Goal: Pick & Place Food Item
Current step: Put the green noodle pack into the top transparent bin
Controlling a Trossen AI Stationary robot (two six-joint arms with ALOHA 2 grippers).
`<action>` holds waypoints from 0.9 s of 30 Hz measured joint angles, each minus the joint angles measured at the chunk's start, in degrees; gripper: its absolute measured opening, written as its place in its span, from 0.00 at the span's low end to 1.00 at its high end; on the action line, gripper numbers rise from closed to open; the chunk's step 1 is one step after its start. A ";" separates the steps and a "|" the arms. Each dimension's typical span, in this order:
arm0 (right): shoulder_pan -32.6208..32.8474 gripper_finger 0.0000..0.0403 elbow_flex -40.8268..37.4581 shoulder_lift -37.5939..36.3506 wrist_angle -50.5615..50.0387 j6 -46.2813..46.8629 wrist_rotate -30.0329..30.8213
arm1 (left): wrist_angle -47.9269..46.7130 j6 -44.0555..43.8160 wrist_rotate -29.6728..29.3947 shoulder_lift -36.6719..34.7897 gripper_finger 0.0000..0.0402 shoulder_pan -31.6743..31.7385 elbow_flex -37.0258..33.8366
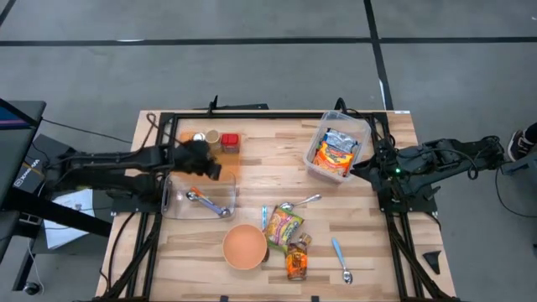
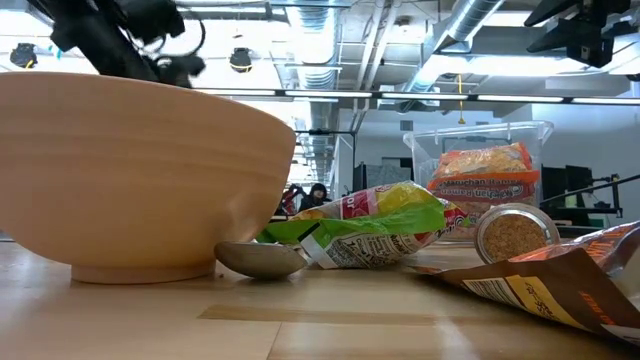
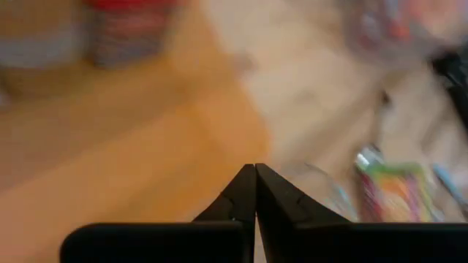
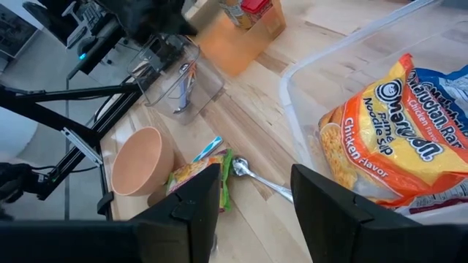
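Evidently the half-open, empty right gripper (image 4: 252,193) sat nearer the green foil snack packet (image 1: 283,224), lying lower-left; the left gripper (image 3: 255,191) was shut.

The left wrist view is blurred throughout: the red-lidded jars (image 3: 131,29) and a green packet (image 3: 395,193) are seen only as smears. In the low view, the wooden bowl (image 2: 130,175) is cut off at the left edge, and an orange-brown packet (image 2: 560,280) at the right. The noodle packet (image 4: 398,146) is cropped in the right wrist view. Labels on the small packets (image 1: 284,225) cannot be read from above.
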 joint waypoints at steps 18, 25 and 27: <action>0.00 0.41 0.00 0.01 -0.42 -0.79 0.04 | 9.57 -15.64 -11.02 10.96 0.00 -26.46 0.09; 0.00 0.41 0.00 0.01 -0.42 -0.81 0.04 | 13.49 -16.37 -11.05 13.49 0.00 -27.61 0.09; 0.00 0.41 0.00 -0.01 -0.43 -0.81 0.02 | 13.89 -16.38 -11.07 13.62 0.00 -27.61 0.09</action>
